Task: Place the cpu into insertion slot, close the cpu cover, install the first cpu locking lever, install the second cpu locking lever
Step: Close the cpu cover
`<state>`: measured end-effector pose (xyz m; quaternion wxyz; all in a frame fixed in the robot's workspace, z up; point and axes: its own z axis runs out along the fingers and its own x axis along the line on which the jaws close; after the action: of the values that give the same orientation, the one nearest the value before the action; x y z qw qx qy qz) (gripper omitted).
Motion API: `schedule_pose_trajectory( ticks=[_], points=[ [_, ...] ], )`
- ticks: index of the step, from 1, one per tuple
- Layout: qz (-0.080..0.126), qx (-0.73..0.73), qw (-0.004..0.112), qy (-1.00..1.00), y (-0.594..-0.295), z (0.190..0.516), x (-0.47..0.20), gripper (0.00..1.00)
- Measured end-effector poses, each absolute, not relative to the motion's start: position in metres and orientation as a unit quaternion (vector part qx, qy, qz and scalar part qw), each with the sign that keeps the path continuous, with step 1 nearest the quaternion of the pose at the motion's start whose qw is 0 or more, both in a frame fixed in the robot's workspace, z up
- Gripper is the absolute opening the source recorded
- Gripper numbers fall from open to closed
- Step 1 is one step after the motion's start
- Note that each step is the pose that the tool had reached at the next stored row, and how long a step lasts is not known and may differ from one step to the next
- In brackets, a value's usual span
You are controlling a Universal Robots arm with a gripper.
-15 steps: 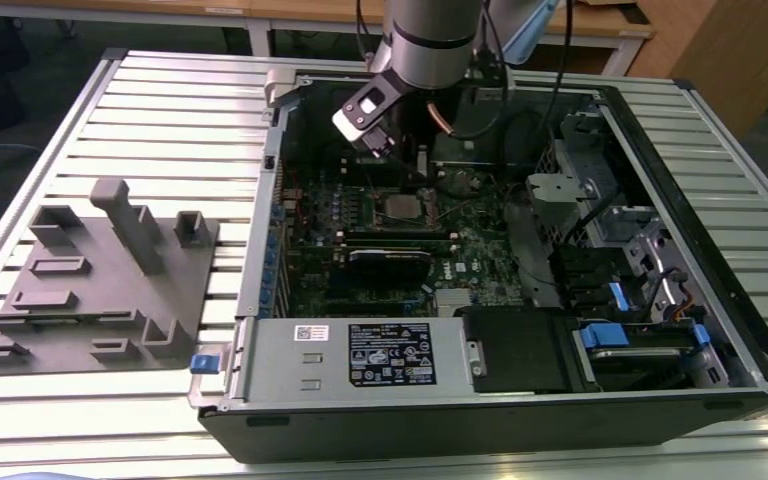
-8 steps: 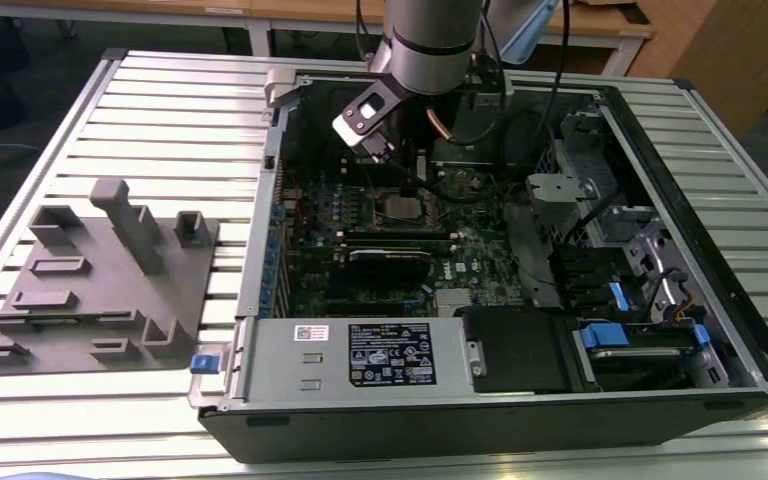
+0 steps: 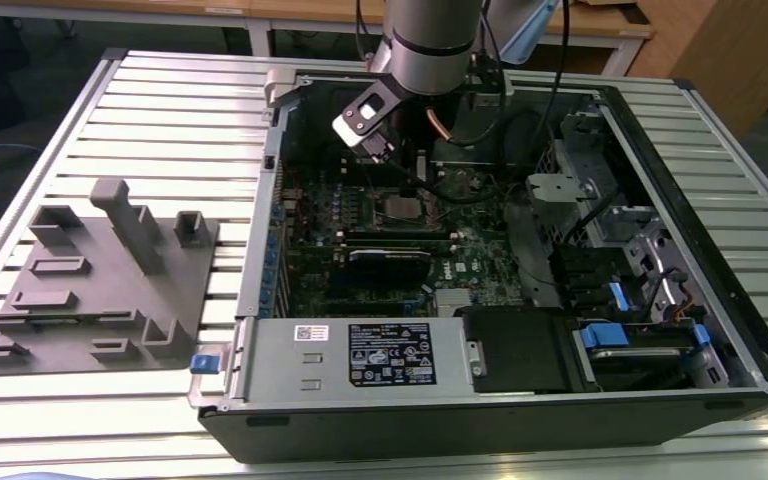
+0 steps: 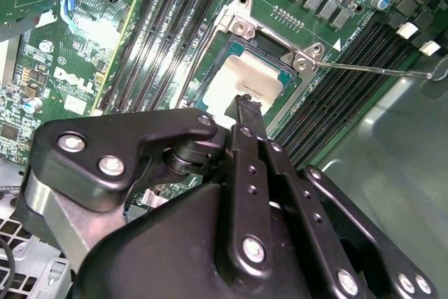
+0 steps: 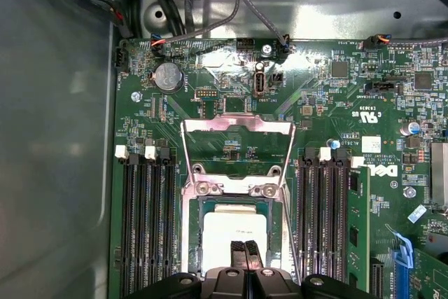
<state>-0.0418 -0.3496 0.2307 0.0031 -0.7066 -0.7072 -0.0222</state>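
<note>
Claw [image 5: 246,246] status: clenched. In both wrist views the two black fingers [image 5: 238,255] are seen pressed side by side, and nothing is gripped between them. The tips of the claw [image 4: 246,106] are positioned directly over the cpu [image 5: 234,229]. Whether they touch its top cannot be determined.

The cpu [image 4: 241,78] is seated flat inside the insertion slot [image 5: 190,236], with its bright metal top facing up and its edges bounded by the silvery rim of the insertion slot [image 4: 269,36]. The cpu cover [image 5: 236,126] is open. It is swung away from the socket about the hinge edge marked by two screws [image 5: 204,188], and green motherboard [image 5: 336,96] is visible through its window cut-out.

In the second wrist view, a thin wire locking lever [image 4: 371,69] is seen running out from the socket corner across the neighbouring memory slots [image 4: 364,47], where it ends in a small loop. It is not laid along the socket.

In the first wrist view, banks of long black memory slots [image 5: 147,222] are located on both sides of the socket. A round coin cell [image 5: 168,75] is mounted beyond the open cover.

In the exterior view, the robot arm [image 3: 424,45] is lowered into an open computer case [image 3: 491,420], above the socket area [image 3: 402,208]. The case is laid on its side on a slatted metal bench [image 3: 157,100]. A grey moulded fixture [image 3: 104,280] is placed on the bench toward the exterior view's left, apart from the case.
</note>
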Motion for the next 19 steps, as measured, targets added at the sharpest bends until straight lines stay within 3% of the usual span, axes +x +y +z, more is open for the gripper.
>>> schedule_pose_trajectory(
  ticks=[19],
  points=[
    [-0.022,-0.707,0.003,-0.707,-0.35,0.259,-0.042,0.11]
  ],
)
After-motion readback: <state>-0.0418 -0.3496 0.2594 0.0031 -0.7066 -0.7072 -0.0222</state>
